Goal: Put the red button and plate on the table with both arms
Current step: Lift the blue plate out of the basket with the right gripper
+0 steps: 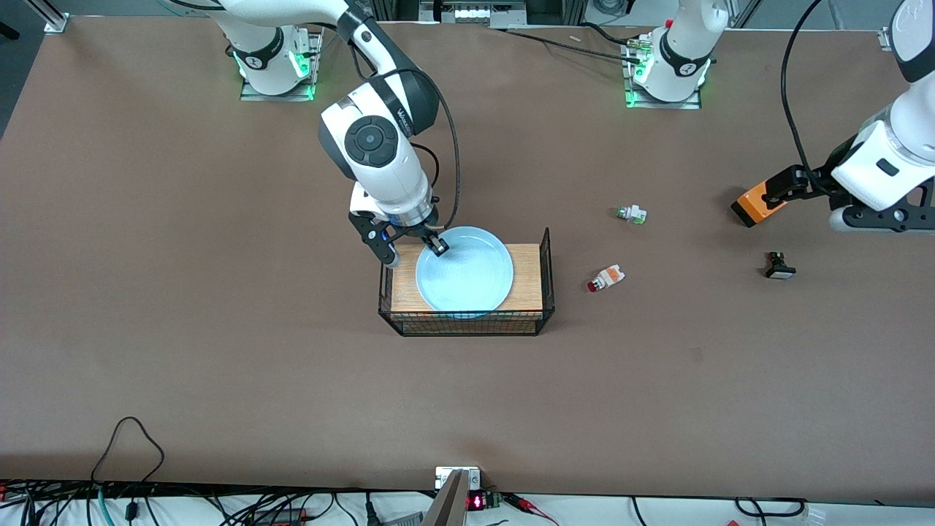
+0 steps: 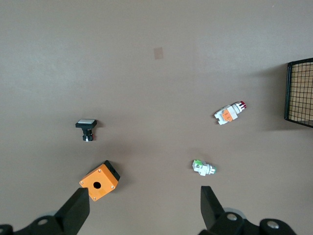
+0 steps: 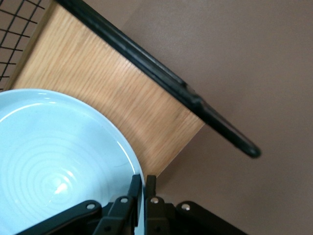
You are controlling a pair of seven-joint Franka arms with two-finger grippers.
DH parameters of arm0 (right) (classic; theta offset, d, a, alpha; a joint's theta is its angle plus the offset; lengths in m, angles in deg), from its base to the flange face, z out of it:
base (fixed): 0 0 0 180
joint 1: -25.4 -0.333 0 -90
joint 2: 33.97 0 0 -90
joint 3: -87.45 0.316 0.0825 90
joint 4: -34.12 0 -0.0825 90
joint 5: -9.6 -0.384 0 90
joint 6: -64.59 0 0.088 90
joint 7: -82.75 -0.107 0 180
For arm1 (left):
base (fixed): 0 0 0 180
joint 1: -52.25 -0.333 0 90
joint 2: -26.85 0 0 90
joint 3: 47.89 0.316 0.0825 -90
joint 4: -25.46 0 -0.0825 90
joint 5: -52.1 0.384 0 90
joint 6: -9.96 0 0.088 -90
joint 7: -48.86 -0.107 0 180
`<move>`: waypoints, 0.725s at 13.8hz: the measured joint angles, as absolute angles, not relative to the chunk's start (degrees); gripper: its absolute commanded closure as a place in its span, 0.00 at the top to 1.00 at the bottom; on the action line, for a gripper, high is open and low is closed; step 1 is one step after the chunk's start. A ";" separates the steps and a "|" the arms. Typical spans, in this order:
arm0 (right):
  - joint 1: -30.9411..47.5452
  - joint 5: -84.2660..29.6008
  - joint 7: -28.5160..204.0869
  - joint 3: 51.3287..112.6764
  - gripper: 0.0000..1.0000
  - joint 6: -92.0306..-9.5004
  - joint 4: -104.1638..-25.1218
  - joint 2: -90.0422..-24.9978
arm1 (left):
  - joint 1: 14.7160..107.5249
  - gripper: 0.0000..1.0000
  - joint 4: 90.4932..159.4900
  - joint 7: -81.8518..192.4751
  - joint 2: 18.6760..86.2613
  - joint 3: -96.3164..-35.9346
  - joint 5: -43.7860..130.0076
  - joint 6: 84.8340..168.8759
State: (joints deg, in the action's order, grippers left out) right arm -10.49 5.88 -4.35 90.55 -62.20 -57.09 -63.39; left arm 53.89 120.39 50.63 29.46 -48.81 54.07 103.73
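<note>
the right gripper (image 1: 437, 246) was clamped on the raised rim of the round, shallow, glossy light blue plate (image 1: 467, 281) — one finger inside the rim, one outside. the plate lay on the wood floor of the black wire basket tray (image 1: 544, 274). the small red-capped button with a white and orange body (image 1: 605, 278) lay on its side on the matte brown table (image 1: 219, 292), beside the tray toward the left arm's end. the left gripper (image 2: 142, 208) hung with fingers apart over the table — near the orange box with a round hole (image 2: 99, 180).
</note>
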 measured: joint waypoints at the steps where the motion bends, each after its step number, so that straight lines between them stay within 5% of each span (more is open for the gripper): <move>1: -10.52 5.88 -4.04 90.59 0.00 -62.07 -57.03 -63.15 | 53.85 1.00 120.40 50.66 29.62 -48.80 54.08 103.91; 10: -9.58 5.88 -2.02 90.70 0.00 -48.15 -46.68 -54.84 | 53.88 1.00 120.23 50.66 29.80 -48.88 54.08 103.91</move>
State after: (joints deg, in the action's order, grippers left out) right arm -9.58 5.88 -2.02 90.70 -48.15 -46.68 -54.84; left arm 53.88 120.23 50.66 29.80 -48.88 54.08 103.91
